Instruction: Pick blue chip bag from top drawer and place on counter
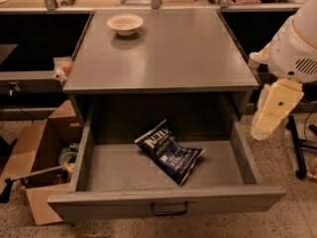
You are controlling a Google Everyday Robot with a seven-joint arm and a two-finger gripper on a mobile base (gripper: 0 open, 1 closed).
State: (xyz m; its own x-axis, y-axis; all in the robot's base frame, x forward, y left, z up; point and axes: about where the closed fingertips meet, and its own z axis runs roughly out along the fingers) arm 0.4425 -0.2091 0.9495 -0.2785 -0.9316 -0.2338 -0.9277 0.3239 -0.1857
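1. Wide grey box drawer (pixel 114 165) open from above — crinkly navy-blue chip bag (pixel 168 151) lies mid-floor.
2. Smooth grey worktop (pixel 173 58): a cream bowl (pixel 125 23) sits back-left.
3. Cream end effector (pixel 263 123) hangs right of the drawer.

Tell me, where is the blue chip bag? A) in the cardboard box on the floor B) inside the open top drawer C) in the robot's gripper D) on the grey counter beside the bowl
B: the blue chip bag lies on the bottom of the open top drawer, while the gripper hangs to the drawer's right, apart from the bag.
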